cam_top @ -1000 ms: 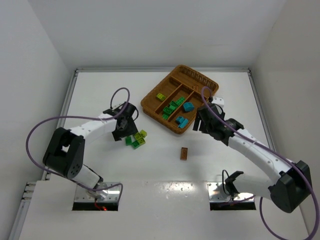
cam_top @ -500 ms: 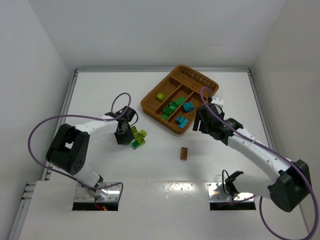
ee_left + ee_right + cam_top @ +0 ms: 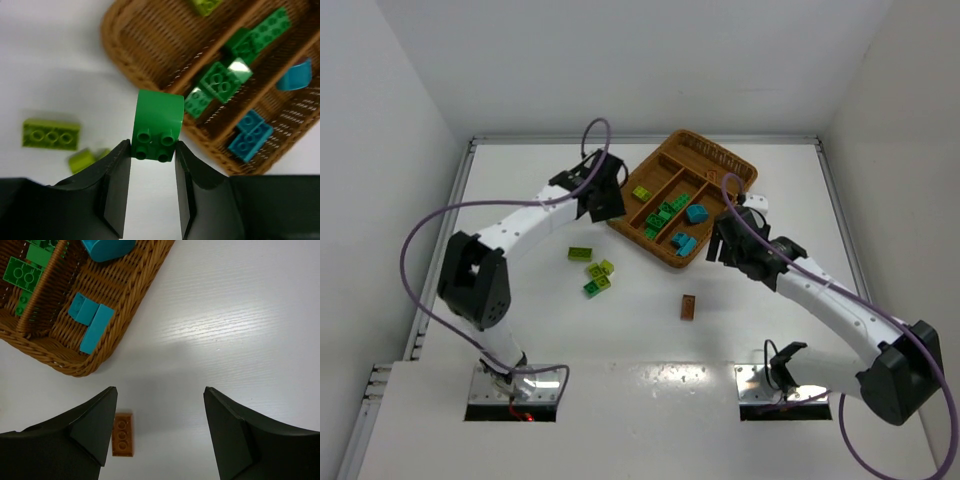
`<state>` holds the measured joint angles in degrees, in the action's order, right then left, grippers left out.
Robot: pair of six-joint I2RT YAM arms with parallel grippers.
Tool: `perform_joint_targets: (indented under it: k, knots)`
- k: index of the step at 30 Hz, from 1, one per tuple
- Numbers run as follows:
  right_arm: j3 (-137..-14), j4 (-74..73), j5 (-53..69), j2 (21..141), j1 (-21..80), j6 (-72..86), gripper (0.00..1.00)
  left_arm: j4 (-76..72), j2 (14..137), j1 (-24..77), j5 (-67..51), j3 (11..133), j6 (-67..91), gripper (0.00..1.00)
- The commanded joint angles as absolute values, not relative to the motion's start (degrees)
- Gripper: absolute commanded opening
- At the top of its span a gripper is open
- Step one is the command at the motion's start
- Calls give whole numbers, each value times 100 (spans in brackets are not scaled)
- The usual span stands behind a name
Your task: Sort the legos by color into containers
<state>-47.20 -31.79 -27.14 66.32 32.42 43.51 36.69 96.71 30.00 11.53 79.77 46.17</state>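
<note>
My left gripper (image 3: 603, 196) is shut on a dark green brick (image 3: 156, 125) and holds it above the table, just off the near-left rim of the wicker tray (image 3: 620, 216). In the tray, one compartment holds a lime brick (image 3: 641, 192), the middle one dark green bricks (image 3: 665, 213), and the right one cyan bricks (image 3: 684, 243). A lime brick (image 3: 580, 254), lime-yellow bricks (image 3: 601, 268) and a green brick (image 3: 593, 287) lie loose on the table. My right gripper (image 3: 720, 246) is open and empty beside the tray's right corner. A brown-orange brick (image 3: 122, 441) lies under its left finger.
White walls close in the table on the left, back and right. The tray's short end section (image 3: 715, 155) is at the far end. The purple cables (image 3: 415, 250) loop beside each arm.
My left gripper has lifted a dark green brick from the loose pile and carried it up and right to the tray's edge. One lime brick now lies apart. The right arm has not moved.
</note>
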Motion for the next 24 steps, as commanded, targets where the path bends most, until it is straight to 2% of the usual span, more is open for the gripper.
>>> perform_joint_targets:
  k: [1, 9, 12, 13, 14, 15, 17, 24]
  knots:
    - [-4834, -3181, -2953, 6460, 3270, 4298, 71, 3761, 10385, 3164, 1011, 8925, 4263, 25]
    - [-4887, -3287, -3084, 6355, 3217, 4298, 71, 4113, 12047, 3383, 765, 10923, 3964, 25]
    - [-4887, -3339, -3085, 6354, 3217, 4298, 71, 4175, 12304, 3445, 695, 11302, 3964, 33]
    - [-4887, -3340, -3085, 6302, 3217, 4298, 71, 4175, 12357, 3445, 694, 11303, 3964, 39]
    - [-4887, -3340, -3085, 6302, 3217, 4298, 71, 4175, 12410, 3506, 642, 11372, 3964, 63]
    - [-4887, -3340, -3085, 6302, 3217, 4298, 71, 4175, 12410, 3507, 642, 11373, 3964, 69]
    - [-4887, -3340, -3085, 6302, 3217, 4298, 71, 4245, 12410, 3559, 642, 11373, 3964, 74]
    - [-4887, -3287, -3032, 6302, 3217, 4298, 71, 4377, 11727, 3612, 913, 11189, 3771, 73]
